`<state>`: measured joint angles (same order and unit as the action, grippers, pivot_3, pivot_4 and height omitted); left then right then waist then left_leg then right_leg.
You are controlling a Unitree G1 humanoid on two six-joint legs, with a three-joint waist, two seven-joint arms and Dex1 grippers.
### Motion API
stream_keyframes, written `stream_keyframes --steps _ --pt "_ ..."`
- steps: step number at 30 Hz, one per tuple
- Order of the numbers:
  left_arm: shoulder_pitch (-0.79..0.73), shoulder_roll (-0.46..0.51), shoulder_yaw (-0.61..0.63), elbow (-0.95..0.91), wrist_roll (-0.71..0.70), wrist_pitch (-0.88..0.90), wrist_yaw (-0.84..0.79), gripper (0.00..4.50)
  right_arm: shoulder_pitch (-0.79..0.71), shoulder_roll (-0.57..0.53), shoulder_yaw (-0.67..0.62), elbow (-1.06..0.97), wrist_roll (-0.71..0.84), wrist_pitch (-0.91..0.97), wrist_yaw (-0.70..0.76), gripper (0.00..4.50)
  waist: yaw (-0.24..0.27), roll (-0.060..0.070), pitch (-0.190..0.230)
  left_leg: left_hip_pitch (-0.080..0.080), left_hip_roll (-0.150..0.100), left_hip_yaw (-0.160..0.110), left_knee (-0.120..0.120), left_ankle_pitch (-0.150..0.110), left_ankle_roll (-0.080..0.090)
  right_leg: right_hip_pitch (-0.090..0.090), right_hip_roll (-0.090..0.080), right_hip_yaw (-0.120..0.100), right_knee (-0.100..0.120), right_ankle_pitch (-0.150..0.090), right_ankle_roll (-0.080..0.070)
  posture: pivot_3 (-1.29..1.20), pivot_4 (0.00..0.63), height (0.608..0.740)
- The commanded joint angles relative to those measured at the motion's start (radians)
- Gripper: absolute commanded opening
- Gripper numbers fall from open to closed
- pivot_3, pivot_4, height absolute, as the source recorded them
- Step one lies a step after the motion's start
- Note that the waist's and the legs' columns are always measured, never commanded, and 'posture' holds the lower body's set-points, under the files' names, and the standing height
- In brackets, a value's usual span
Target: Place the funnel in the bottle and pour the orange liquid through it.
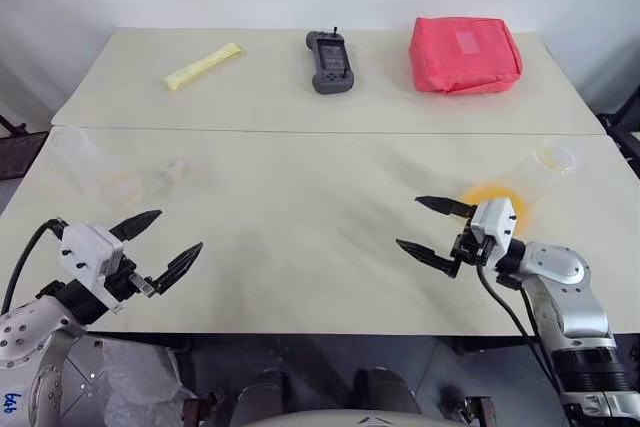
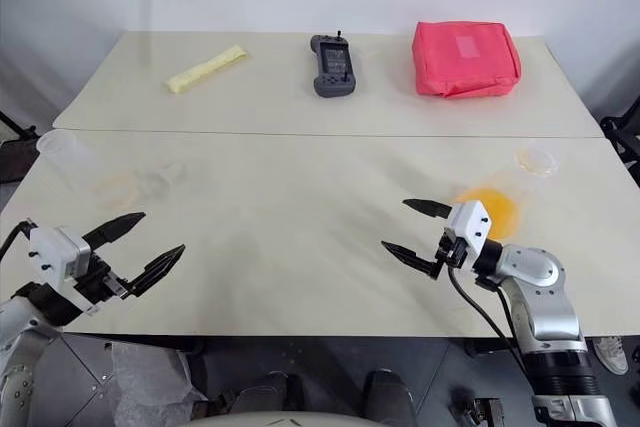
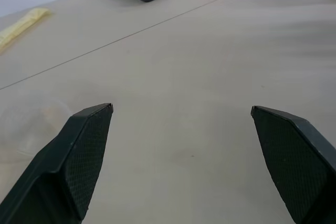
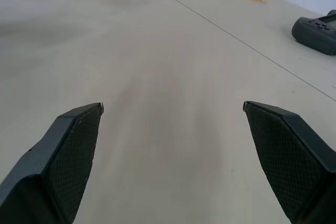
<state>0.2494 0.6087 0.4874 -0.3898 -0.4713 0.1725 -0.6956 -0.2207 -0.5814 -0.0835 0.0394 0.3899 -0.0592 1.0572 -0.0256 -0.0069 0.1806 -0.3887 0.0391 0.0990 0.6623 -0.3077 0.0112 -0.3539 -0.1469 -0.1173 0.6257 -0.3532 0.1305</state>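
A clear bottle (image 1: 95, 162) stands at the table's left side, faint against the pale top. The small clear funnel (image 1: 175, 173) is on the table just right of it, apart from it. The orange liquid (image 1: 492, 199) sits at the bottom of a clear wide-mouthed beaker (image 1: 553, 156) at the right side. My left gripper (image 1: 180, 230) hovers open and empty near the front left edge, in front of the bottle and funnel. My right gripper (image 1: 408, 221) is open and empty too, pointing left, with the beaker close behind its wrist.
On the far table lie a yellow packet (image 1: 203, 65), a dark handheld controller (image 1: 329, 60) and a red pouch (image 1: 465, 54). A seam (image 1: 320, 132) runs between the two tables. The front edge is right below both grippers.
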Motion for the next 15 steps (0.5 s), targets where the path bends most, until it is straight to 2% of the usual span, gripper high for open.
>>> stream_keyframes --steps 1,3,10,15 --pt "0.010 -0.011 0.011 -0.032 0.009 -0.018 0.020 4.50 -0.013 -0.002 0.006 -0.043 0.005 0.008 -0.003 4.48 0.000 0.000 0.000 0.000 0.000 0.000 0.000 0.000 0.000 0.000 0.000 0.000 0.000 0.000 0.000 0.00 0.150 0.740" --pt "0.000 -0.038 0.031 -0.030 0.009 -0.018 0.066 4.50 -0.017 0.003 0.012 -0.045 0.007 0.012 0.000 4.48 0.000 0.000 0.000 0.000 0.000 0.000 0.000 0.000 0.000 0.000 0.000 0.000 0.000 0.000 0.000 0.00 0.150 0.740" --pt "0.033 -0.268 0.298 0.053 -0.114 -0.034 0.336 4.50 -0.088 0.126 0.072 -0.108 0.038 0.095 -0.076 4.48 -0.005 0.000 0.000 0.000 0.004 0.002 0.000 0.000 -0.002 -0.002 0.002 0.000 0.001 0.000 0.000 0.00 0.150 0.740" --pt "0.059 -0.375 0.345 0.052 -0.127 -0.034 0.462 4.50 -0.148 0.210 0.107 -0.126 0.031 0.119 -0.130 4.48 0.006 -0.002 0.000 0.000 0.004 0.002 0.001 -0.001 -0.002 -0.002 0.002 0.001 0.002 0.000 0.000 0.00 0.150 0.740"
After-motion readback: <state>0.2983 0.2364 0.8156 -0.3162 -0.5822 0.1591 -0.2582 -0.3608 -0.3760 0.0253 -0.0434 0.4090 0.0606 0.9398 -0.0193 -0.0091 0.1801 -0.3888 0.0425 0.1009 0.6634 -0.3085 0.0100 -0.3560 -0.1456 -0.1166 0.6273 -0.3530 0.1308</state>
